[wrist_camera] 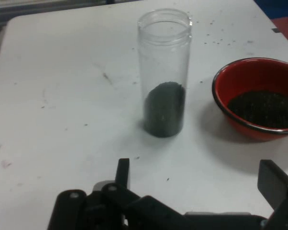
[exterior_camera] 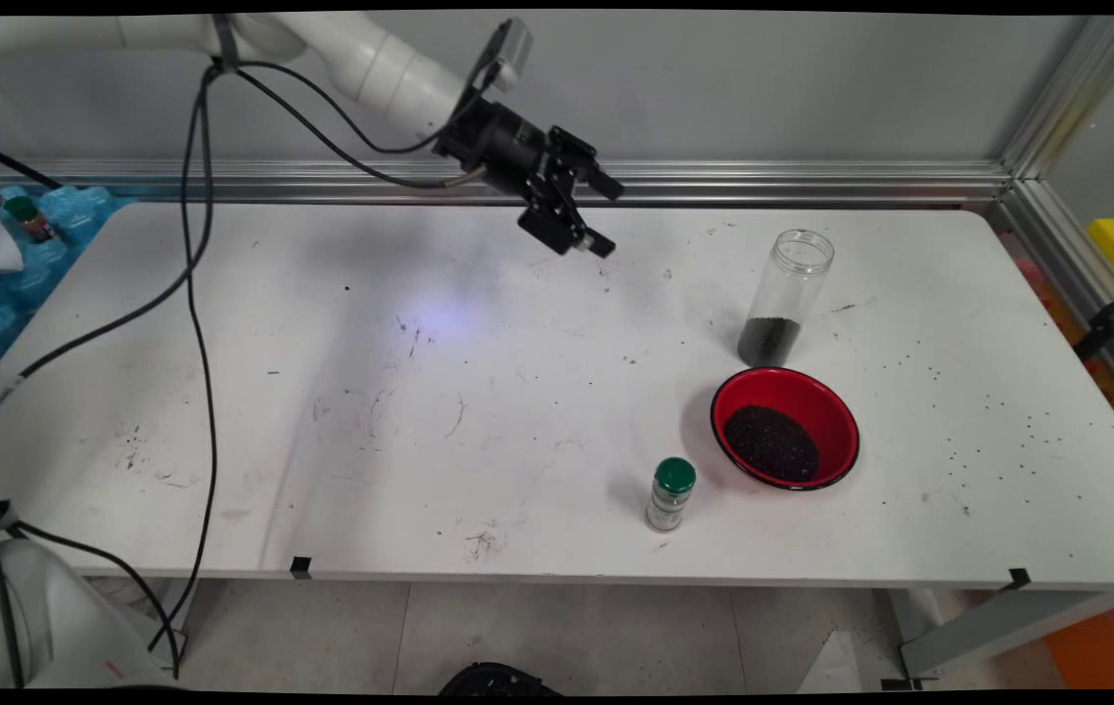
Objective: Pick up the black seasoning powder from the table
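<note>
My gripper [exterior_camera: 603, 215] hangs open above the table's far middle, holding nothing. It is tilted toward a clear lidless jar [exterior_camera: 785, 294] that stands upright to its right, with dark grains filling the bottom. In the hand view the jar [wrist_camera: 164, 72] is straight ahead, beyond the open gripper [wrist_camera: 199, 179]. A red bowl [exterior_camera: 743, 390] with a black rim holds a heap of the same dark grains just in front of the jar. The bowl [wrist_camera: 239, 76] appears at the right of the hand view. A small green-capped bottle [exterior_camera: 671, 494] stands left of the bowl.
Loose dark grains [exterior_camera: 997, 411] lie scattered on the white table [exterior_camera: 371, 392] at the right. Black cables [exterior_camera: 200, 294] hang over the table's left part. An aluminium rail [exterior_camera: 763, 181] runs along the back. Small bottles [exterior_camera: 28, 217] sit on blue at the far left.
</note>
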### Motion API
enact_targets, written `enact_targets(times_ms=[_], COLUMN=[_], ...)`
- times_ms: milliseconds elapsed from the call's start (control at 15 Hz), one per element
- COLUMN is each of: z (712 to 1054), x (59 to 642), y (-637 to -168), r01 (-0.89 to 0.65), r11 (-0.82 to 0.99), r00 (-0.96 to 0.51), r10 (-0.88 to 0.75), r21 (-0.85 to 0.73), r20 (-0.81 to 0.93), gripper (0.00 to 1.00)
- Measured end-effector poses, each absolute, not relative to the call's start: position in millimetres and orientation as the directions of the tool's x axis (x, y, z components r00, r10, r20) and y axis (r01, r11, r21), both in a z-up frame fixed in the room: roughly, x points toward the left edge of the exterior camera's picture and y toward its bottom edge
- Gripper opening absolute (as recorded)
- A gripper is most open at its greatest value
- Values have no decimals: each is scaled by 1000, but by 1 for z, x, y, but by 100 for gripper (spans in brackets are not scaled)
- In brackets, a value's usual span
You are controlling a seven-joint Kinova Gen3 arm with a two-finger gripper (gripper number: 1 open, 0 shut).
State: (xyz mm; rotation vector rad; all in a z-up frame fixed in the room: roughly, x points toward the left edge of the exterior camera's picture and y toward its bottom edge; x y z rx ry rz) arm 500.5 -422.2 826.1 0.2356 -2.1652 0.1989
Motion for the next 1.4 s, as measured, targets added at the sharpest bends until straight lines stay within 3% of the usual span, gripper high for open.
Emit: enact_targets(times_ms=[867,1400], z=[763,724], x=[430,385], y=[-441,-449], r01=[-168,-198], r11=[986,980], r00=[-511,-503], r10=[-101,-129], r21=[16,32], r20=[854,855], gripper=[100,100])
